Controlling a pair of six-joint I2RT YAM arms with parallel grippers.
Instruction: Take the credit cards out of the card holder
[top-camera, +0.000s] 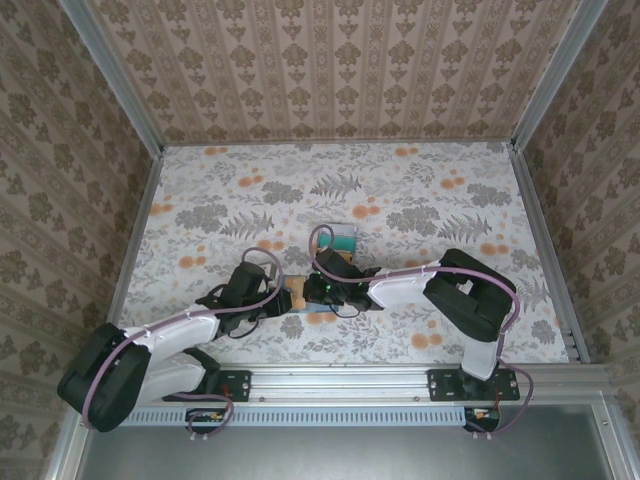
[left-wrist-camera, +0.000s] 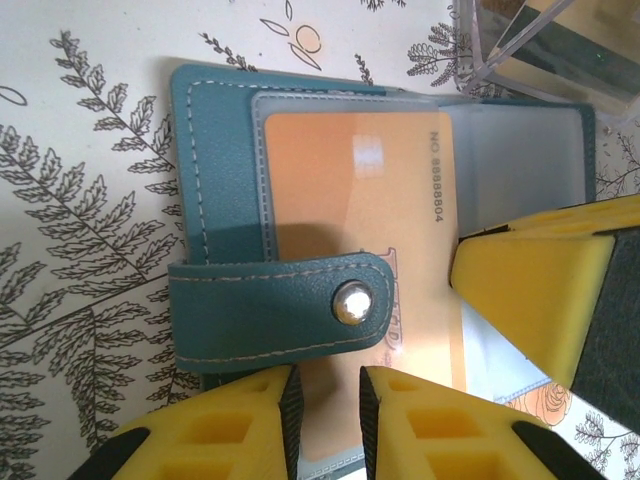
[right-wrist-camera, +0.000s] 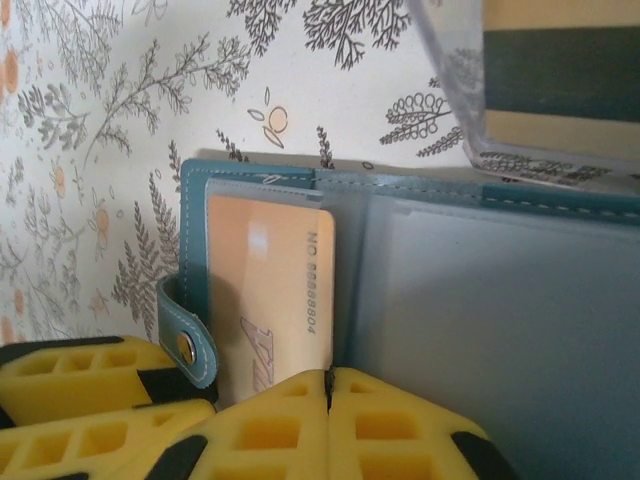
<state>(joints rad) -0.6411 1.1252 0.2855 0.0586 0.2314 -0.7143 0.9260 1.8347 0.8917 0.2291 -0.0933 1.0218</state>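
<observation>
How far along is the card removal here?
Done: one teal card lies out beyond the open card holder. In hand: right gripper seems pinched on the orange card, left gripper sits open at the holder's edge. Left: that card is not yet out of its sleeve.

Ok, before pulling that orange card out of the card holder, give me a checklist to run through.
1. Card holder open and flat: ok.
2. Orange card face in view, inside its clear sleeve: ok.
3. Snap strap clear of the card: not ok, it crosses over it.
4. Right gripper pinching the card: cannot tell; its fingers meet at the card's edge.
5. Left gripper pinning the holder: cannot tell; its fingers stand apart at the holder's edge.
</observation>
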